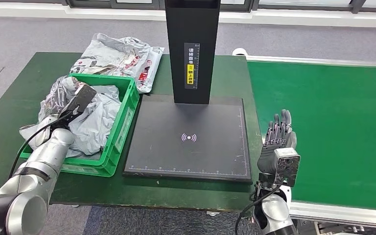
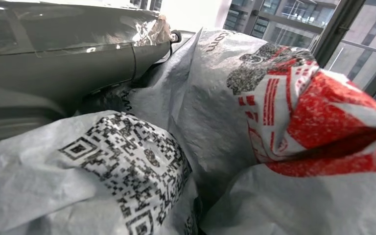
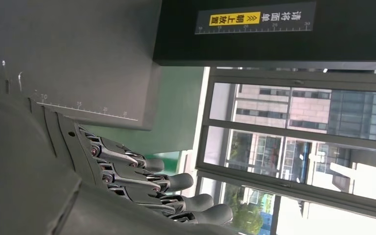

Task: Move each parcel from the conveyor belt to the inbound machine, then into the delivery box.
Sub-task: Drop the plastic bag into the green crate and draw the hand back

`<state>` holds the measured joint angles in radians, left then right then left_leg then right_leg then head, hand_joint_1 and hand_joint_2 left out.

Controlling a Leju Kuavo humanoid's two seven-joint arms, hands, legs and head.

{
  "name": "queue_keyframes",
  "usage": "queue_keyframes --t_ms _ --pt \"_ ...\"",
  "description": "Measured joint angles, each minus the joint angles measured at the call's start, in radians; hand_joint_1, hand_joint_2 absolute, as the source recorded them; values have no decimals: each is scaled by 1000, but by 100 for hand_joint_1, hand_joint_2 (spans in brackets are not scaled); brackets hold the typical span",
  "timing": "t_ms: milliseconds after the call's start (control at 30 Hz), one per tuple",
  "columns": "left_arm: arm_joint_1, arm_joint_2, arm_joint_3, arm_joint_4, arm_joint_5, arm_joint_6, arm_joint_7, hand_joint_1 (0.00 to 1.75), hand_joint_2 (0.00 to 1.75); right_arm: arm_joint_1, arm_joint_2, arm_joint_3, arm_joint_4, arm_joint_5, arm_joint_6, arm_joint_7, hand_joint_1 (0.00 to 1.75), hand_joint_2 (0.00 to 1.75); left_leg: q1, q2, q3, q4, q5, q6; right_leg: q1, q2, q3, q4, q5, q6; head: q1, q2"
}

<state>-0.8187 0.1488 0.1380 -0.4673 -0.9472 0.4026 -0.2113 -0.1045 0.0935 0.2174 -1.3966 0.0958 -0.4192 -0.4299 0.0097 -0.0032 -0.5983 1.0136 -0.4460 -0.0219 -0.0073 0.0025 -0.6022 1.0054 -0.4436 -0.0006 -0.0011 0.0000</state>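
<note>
The green delivery box at the table's left holds several crumpled grey parcels. My left hand is down among them, its fingers hidden. From the left wrist, the hand's grey cover lies against a parcel with a QR code, beside one with red print. The black inbound machine plate is bare, its post rising behind. My right hand hovers between plate and green conveyor belt, holding nothing. Its straight, spread fingers show beside the plate's edge.
Behind the box, more grey parcels with red print lie on the dark green table. The machine's post carries a yellow label. Grey floor lies beyond the table, and windows face the right wrist camera.
</note>
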Motion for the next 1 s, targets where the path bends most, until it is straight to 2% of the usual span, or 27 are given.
queue_keyframes --t_ms 200,300,467,600,733,900,1000 --pt "0 0 2 0 8 -2 -7 0 175 1 0 0 0 0 0 0 0 0 0 0 0 0 0 0 0 0 0 0 0 0 0 0" --pt "2 0 11 -6 69 -17 -56 0 175 2 0 0 0 -3 0 -1 0 0 0 0 0 0 0 0 0 0 0 0 0 0 0 0" --pt "41 -15 41 -93 337 -58 -213 0 175 9 -1 0 0 -17 3 -5 0 0 0 0 0 0 0 0 0 0 0 0 0 0 0 0" --pt "104 -37 43 -239 626 -95 -282 0 175 15 -2 0 0 -25 3 -10 0 0 0 0 0 0 0 0 0 0 0 0 0 0 0 0" --pt "161 -53 43 -385 829 -152 -296 0 175 17 -4 0 0 -33 3 -19 0 0 0 0 0 0 0 0 0 0 0 0 0 0 0 0" --pt "217 -60 39 -522 1026 -258 -251 0 175 19 -9 0 -1 -28 8 -22 0 0 0 1 0 0 0 0 0 0 -1 0 0 0 0 0" --pt "240 -57 28 -578 1063 -258 -239 0 175 23 -11 0 -11 -19 9 -21 0 0 0 1 0 0 0 0 0 0 -1 0 0 0 0 0"
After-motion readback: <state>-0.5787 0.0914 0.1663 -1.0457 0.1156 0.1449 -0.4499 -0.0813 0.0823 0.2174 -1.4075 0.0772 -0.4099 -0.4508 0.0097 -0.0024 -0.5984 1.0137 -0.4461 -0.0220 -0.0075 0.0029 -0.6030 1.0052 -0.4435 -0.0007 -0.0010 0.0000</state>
